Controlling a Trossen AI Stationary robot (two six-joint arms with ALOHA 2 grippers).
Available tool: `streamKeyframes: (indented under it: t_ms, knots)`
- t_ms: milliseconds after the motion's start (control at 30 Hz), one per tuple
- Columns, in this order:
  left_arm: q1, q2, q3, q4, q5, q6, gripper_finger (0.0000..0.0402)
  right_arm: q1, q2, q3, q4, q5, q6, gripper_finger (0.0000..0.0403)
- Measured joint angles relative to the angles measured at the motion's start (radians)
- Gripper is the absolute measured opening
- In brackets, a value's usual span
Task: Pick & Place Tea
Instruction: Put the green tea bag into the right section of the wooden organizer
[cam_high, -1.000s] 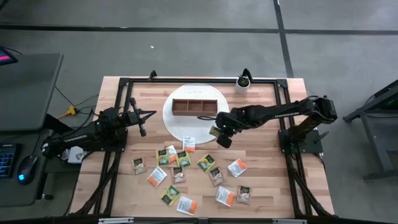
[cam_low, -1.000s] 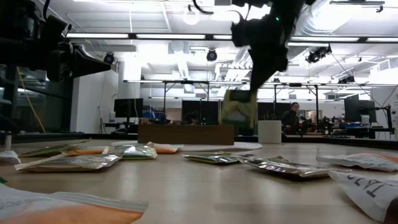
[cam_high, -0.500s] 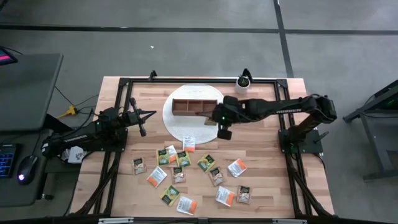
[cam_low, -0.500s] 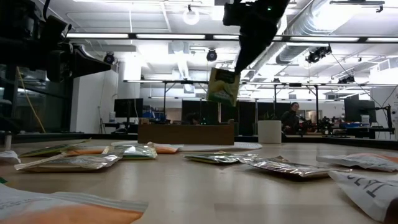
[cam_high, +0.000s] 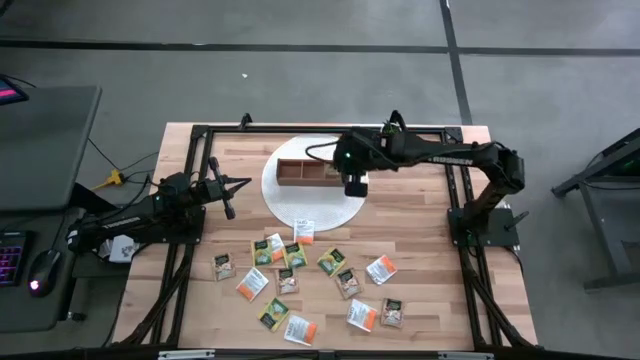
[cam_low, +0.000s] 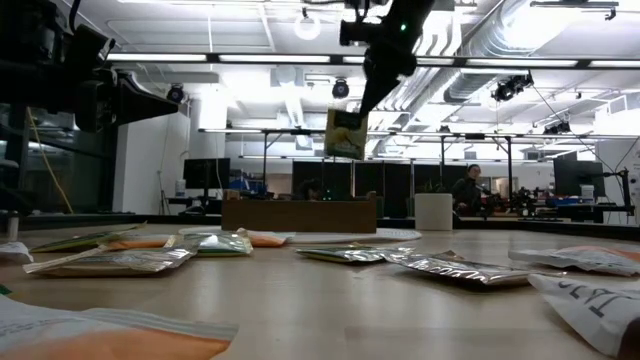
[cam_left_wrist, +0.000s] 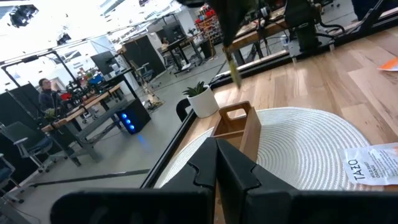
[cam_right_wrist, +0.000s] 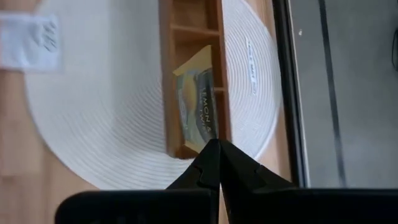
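My right gripper (cam_high: 354, 184) hovers over the right end of the brown wooden box (cam_high: 312, 172), shut on a green-yellow tea sachet (cam_right_wrist: 196, 115). The low view shows that sachet (cam_low: 346, 135) high above the box (cam_low: 298, 215). The box stands on a round white woven mat (cam_high: 300, 205). Several more sachets (cam_high: 295, 275) lie flat on the near half of the table. My left gripper (cam_high: 228, 197) waits shut at the table's left side, clear of everything; its wrist view shows the closed fingers (cam_left_wrist: 217, 168). My right gripper pinches the green-yellow sachet between its two fingers at its top edge (cam_right_wrist: 204, 140), coming from above and pointing down. The sachet hangs upright below the fingers (cam_low: 366, 95), lifted clear, over the box's right end compartment (cam_right_wrist: 193, 134).
A small potted plant (cam_high: 390, 130) stands at the far edge, right of the mat. A white sachet (cam_high: 303, 230) lies at the mat's near rim. A black frame (cam_high: 200, 135) borders the tabletop. Bare wood shows to the right of the box.
My right gripper has carried the sachet from just beyond the mat's near right rim toward the far edge and upward. It now hangs over the box's right end, and the wrist has turned on the way. The left arm has kept still.
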Motion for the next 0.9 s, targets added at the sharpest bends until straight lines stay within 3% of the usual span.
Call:
streamKeyframes:
  t_ms: [400,900]
  knots:
    - [0.000,0.000,0.000,0.000,0.000,0.000,0.0001,-0.110,0.154,0.039,0.008,-0.004,-0.068,0.0000]
    - [0.000,0.000,0.000,0.000,0.000,0.000,0.0001,-0.141,0.170,-0.034,0.091,-0.061,-0.043,0.0000]
